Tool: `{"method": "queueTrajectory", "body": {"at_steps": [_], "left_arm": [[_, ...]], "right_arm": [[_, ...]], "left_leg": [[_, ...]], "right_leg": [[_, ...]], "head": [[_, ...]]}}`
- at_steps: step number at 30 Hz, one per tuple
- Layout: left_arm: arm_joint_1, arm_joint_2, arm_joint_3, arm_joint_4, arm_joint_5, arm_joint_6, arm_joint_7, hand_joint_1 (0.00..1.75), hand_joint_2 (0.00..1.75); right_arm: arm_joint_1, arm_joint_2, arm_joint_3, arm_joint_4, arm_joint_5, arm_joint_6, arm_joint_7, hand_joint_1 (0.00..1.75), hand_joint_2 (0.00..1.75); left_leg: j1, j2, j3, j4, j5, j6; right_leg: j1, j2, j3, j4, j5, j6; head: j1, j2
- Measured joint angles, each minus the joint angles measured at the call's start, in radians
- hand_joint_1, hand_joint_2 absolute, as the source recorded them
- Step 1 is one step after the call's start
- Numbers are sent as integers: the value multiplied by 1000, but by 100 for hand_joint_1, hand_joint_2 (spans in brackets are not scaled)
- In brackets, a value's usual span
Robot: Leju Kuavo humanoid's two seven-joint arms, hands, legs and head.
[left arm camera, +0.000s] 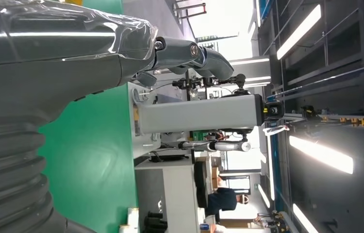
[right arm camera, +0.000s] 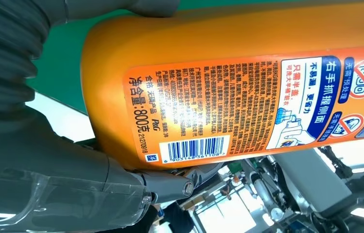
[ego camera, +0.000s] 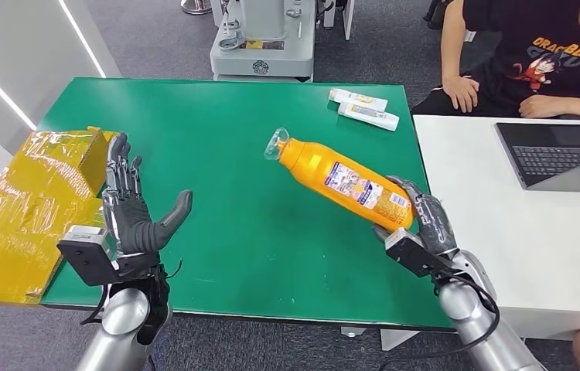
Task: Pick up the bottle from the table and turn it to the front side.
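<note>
the right hand grips the orange bottle by its base, tilted above the green table (barcode label showing). the left hand holds nothing, fingers spread.

Bare green table between the hands, yellow wrapped box at left edge, two tubes at far edge

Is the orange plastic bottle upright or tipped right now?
Tipped. The orange plastic bottle slants above the green table, base in the right hand, clear cap pointing up-left.
</note>
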Motion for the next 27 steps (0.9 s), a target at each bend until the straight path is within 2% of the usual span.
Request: {"method": "queueTrajectory", "body": {"at_steps": [4,9,16,27], "left_arm": [[-3,0,0,5,-3,-13,30,0,175],[-22,2,-8,48,-19,-92,89,0,175],[-48,1,-28,105,-8,-152,110,0,175],[-106,-18,-47,193,52,-228,120,0,175]], "right_arm": [[3,2,-7,-1,-8,-23,-10,175,175],[-12,19,-2,-9,-28,-45,-21,175,175],[-47,48,9,-18,-46,-48,-36,175,175],[-81,139,77,-52,-102,-67,-50,175,175]], "left_leg": [[0,0,0,0,0,0],[0,0,0,0,0,0],[0,0,0,0,0,0],[1,0,0,0,0,0]], "right_leg": [[0,0,0,0,0,0],[0,0,0,0,0,0],[0,0,0,0,0,0],[0,0,0,0,0,0]], "head": [[0,0],[0,0],[0,0],[0,0]]}}
